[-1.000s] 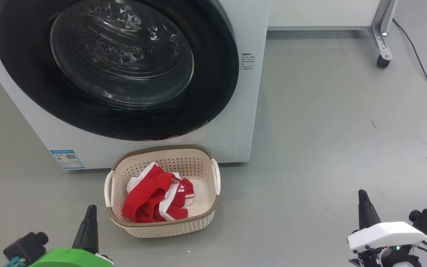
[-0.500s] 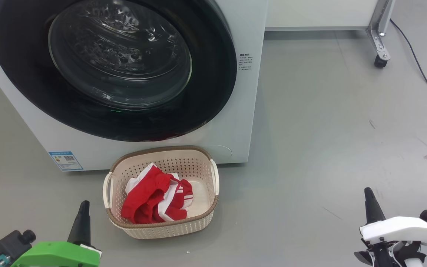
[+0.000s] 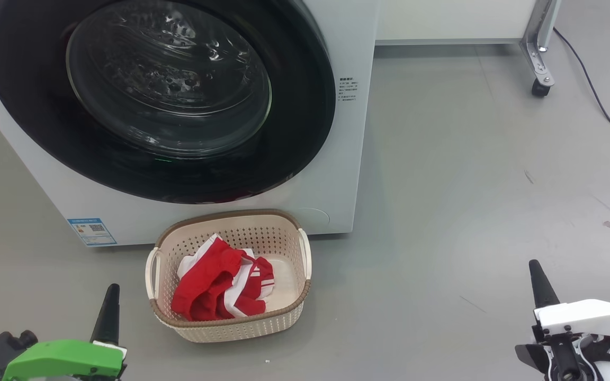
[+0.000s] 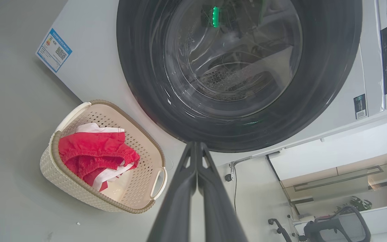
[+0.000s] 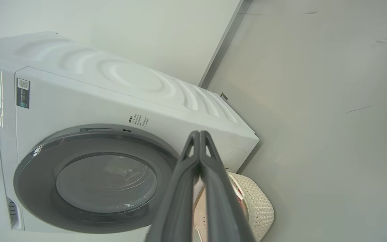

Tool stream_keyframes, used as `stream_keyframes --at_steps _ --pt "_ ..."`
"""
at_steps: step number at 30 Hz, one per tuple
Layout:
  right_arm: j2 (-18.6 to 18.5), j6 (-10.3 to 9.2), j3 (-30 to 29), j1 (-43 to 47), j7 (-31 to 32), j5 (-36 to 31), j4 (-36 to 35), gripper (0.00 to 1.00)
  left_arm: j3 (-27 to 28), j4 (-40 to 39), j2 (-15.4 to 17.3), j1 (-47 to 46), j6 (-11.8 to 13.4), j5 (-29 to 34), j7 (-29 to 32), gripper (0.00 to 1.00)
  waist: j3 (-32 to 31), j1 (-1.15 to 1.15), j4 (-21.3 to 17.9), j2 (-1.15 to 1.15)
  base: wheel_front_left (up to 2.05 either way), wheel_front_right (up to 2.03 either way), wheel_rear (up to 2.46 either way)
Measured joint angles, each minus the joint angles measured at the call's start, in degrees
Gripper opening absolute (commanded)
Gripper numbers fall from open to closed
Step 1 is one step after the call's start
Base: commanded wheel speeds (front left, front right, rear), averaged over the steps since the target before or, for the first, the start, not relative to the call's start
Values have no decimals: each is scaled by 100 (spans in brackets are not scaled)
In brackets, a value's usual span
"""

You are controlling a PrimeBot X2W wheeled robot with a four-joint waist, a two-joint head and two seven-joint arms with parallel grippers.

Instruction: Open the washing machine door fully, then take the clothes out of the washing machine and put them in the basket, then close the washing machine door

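Large round glossy black door with bulging clear glass window [image 3: 157,100] sits flush in the front of the big white front-loading washing machine [image 3: 355,159], facing out at the robot; reads as shut, no red visible through the glass. Red garments with white stripes [image 3: 215,288] lie bunched in the left half of the small cream perforated plastic basket with brown rim [image 3: 241,329], no clear long axis. Basket is on the floor just below the door, probably for a short drop. Its long axis runs along the machine front, white handles at both ends. Left gripper [image 3: 111,291] and right gripper [image 3: 536,267] sit low, well apart from everything, fingers pressed together, holding nothing. Task looks finished.
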Motion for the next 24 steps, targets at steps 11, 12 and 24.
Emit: stream_keyframes --at_steps 11,12,24 --pt "-12 147 -214 -154 202 914 90 0 175 156 5 -148 -69 -961 171 0 -14 0 -31 0 0 0 0" --pt "-13 155 -230 -163 223 983 96 0 185 168 5 -162 -70 -1020 200 0 -16 0 -33 0 0 0 0" --pt "-31 290 -428 -277 402 1808 190 0 348 318 8 -304 -152 -1829 349 0 -29 0 -61 0 0 0 0"
